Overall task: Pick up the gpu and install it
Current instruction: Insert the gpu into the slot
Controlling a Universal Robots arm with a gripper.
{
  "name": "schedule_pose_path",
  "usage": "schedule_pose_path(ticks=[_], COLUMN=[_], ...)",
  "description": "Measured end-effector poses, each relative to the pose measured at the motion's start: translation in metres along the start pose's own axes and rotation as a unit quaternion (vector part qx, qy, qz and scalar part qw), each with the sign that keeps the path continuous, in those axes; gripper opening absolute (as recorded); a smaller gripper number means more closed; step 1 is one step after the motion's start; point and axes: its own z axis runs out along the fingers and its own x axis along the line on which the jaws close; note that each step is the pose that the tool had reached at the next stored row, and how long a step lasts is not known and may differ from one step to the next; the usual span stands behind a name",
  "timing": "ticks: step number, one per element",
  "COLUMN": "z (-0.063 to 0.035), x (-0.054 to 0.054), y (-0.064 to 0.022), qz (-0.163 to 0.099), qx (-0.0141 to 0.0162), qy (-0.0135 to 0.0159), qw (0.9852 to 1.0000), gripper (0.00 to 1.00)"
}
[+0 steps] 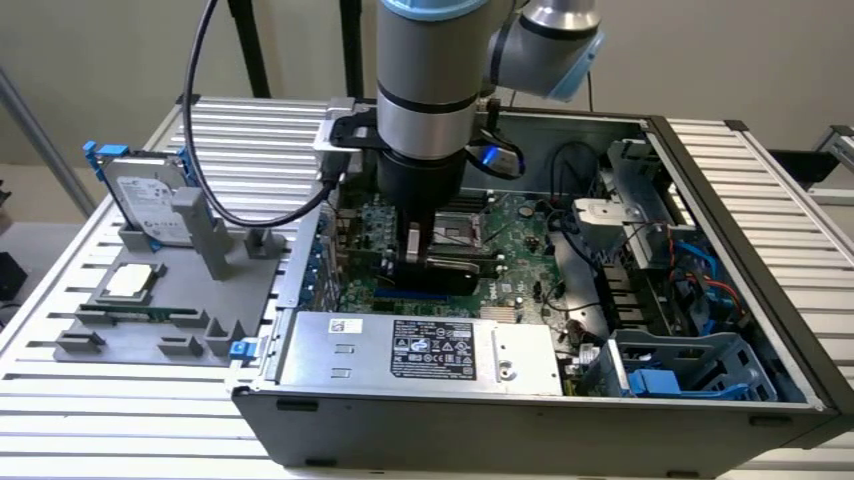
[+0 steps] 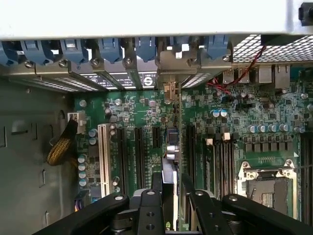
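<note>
Holding: the gripper (image 2: 169,205) was down inside the case (image 1: 787,330), jaws closed on the gpu (image 2: 171,161), which stood on edge over the motherboard (image 2: 230,132).
Progress: pick-up was done; the card sat at a slot, its bracket toward the rear openings. Whether it was fully seated I could not tell.
Surface: a slatted table (image 1: 120,420) carried the case and, on the exterior view's left, a grey tray (image 1: 134,330) with a hard drive (image 1: 144,200) and a chip (image 1: 130,281).
Room: plain pale wall on the far side.

A silver hard drive (image 1: 144,200) with blue rails stands well apart from the end effector (image 1: 424,262), a small square chip (image 1: 130,281) below it.
</note>
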Motion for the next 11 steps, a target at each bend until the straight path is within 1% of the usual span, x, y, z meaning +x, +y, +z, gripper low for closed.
schedule_pose_path(ticks=[7,11], z=[0.0016,0.0019], x=[-0.0027,-0.0034], y=[0.0001,0.0006], qz=[-0.004,-0.011], qx=[-0.0001,-0.0005], qy=[0.0,0.0009], qw=[1.0,0.9999], gripper=[0.0,0.0])
